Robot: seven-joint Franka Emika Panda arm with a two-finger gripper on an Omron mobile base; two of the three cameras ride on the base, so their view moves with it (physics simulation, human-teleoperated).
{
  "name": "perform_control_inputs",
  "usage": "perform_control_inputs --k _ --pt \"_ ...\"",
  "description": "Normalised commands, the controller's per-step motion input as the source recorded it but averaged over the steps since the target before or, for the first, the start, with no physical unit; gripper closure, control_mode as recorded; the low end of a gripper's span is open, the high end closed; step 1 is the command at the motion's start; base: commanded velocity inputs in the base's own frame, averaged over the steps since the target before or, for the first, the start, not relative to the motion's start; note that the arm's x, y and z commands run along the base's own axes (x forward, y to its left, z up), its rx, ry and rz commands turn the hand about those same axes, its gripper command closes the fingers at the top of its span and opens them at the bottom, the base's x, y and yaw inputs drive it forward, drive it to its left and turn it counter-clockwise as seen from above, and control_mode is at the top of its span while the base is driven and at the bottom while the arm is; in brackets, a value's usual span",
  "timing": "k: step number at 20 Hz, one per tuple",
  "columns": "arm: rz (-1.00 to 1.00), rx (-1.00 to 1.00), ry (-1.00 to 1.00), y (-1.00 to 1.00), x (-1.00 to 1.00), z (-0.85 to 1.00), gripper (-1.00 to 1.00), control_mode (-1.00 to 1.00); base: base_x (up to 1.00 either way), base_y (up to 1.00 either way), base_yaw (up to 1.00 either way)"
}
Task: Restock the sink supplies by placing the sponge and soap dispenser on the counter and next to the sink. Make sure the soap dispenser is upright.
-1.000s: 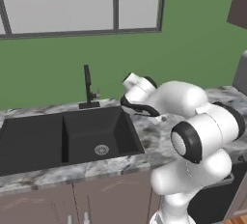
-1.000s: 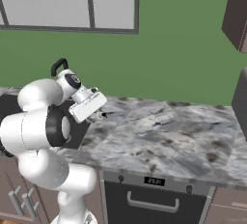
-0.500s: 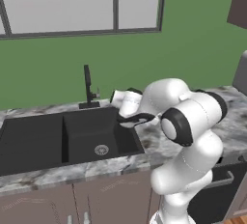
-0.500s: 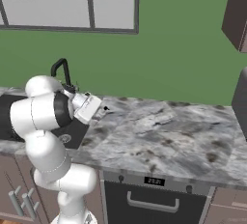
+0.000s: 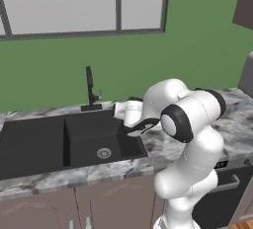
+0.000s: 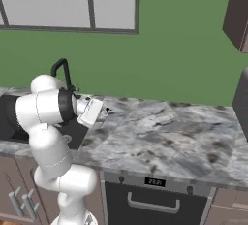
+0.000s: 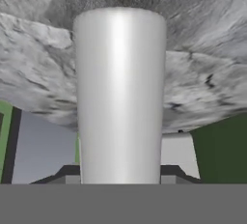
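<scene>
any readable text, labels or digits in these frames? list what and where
Small lit display on the dark appliance panel under the grey-and-white marbled counter, at: digits are there but too small and blurred to read.
Slim white cylindrical soap bottle in the claw: no label or print visible.
No other text anywhere.

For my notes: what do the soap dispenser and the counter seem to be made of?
Soap dispenser: smooth, glossy white-grey, perhaps plastic or metal, judging by the soft vertical sheen. Counter: polished stone, likely marble, with grey-and-white veining.
</scene>
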Motion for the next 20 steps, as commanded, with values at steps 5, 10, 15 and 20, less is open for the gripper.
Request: perform_control_inputs --k 5,10,15,20 --pt "0.0 -0.22 0.18 0.01 0.34 -0.06 1.0 -1.0 0.0 0.0 0.0" --pt "0.0 -0.21 0.09 0.04 0.23 -0.24 1.0 -1.0 0.0 0.0 0.0" --pt "0.0 -0.1 -0.03 0.4 0.16 -0.18 1.0 -1.0 0.0 0.0 0.0" --pt "-0.03 -0.08 -0.23 0.15 0.28 -0.36 1.0 -1.0 0.0 0.0 0.0"
